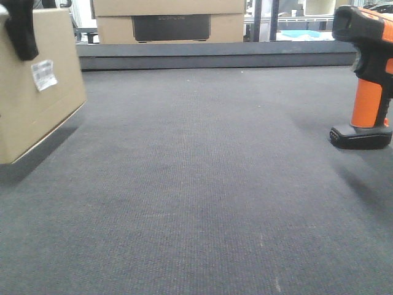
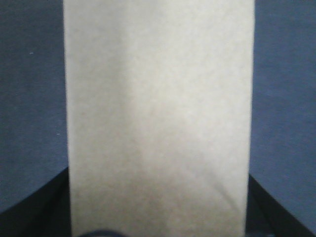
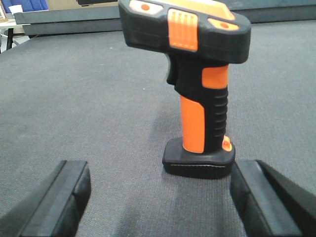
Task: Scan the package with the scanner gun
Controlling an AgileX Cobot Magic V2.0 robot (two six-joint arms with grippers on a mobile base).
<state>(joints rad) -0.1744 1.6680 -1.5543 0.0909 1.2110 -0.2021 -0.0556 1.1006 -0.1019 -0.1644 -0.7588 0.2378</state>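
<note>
Both ends differ: left end effector (image 1: 21, 34) grips package (image 1: 34, 104); scanner gun (image 3: 197, 94) stands free.

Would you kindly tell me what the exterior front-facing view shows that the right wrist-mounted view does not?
Only the front view shows the plain brown cardboard package, tilted with its white barcode label visible and a black finger of the left gripper over its top edge. Only the right wrist view shows the open right gripper, its fingers apart and not touching anything. Both show the upright black-and-orange scanner gun on the dark grey mat.
</note>
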